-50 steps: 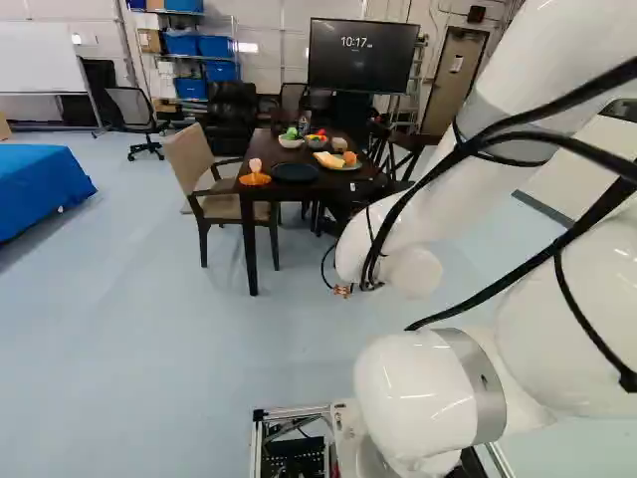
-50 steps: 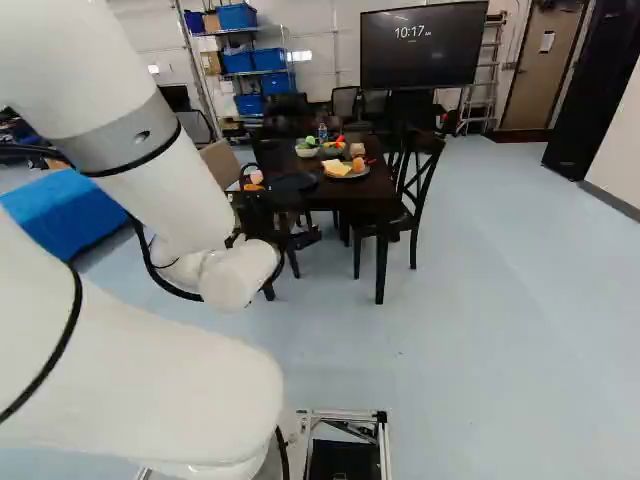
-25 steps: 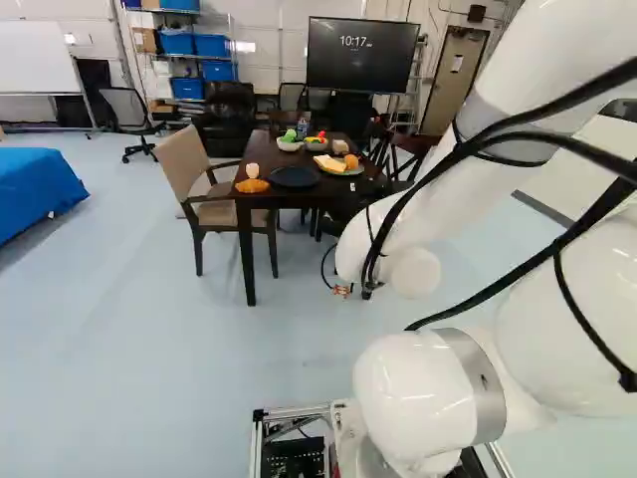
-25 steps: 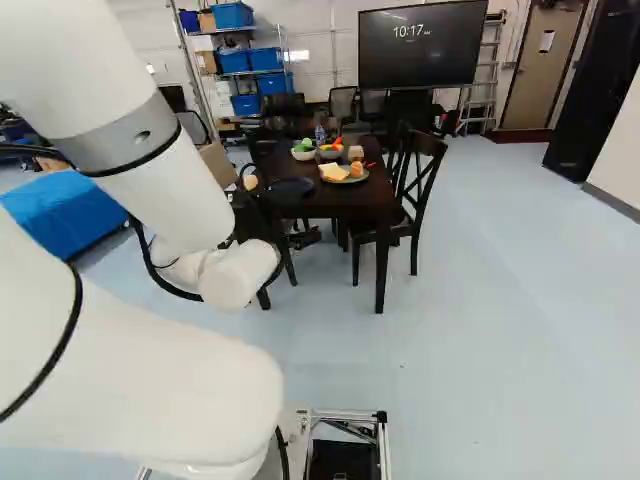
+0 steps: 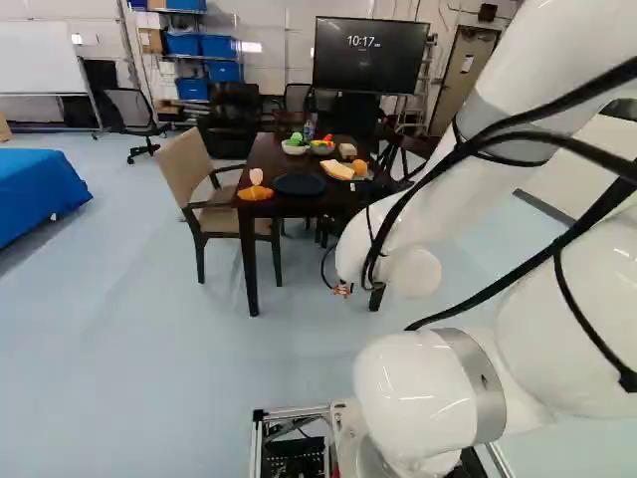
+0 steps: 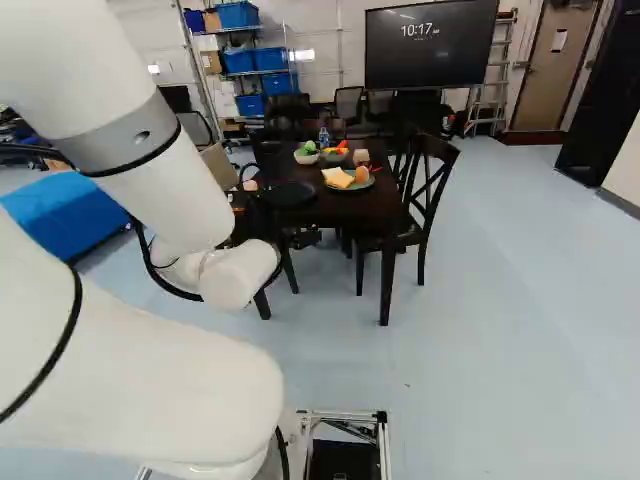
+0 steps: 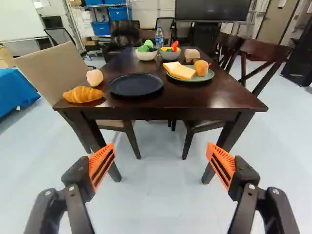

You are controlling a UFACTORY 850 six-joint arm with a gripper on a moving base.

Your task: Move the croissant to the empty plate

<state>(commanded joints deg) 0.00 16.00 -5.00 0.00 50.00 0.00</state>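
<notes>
Gripper spread wide; croissant beside the dark plate

Reference item: the dark plate, standing on the table with its upper surface bare. All locations below are given from this plate.

1. Gripper: on the near side of the dark plate. The two fingers stand wide apart; nothing is held. The plate lies ahead of the gap between them.

2. Croissant: on the tabletop just beside the dark plate, to its left in the left base view.

3. Pale rounded piece: beside the dark plate, on the same side as the croissant.

4. Green-rimmed plate: on the dark plate's opposite side and slightly farther back. It carries sliced bread and an orange-brown roll.

5. White bowl and grey bowl: both farther back than the dark plate. A water bottle stands upright behind them.
</notes>
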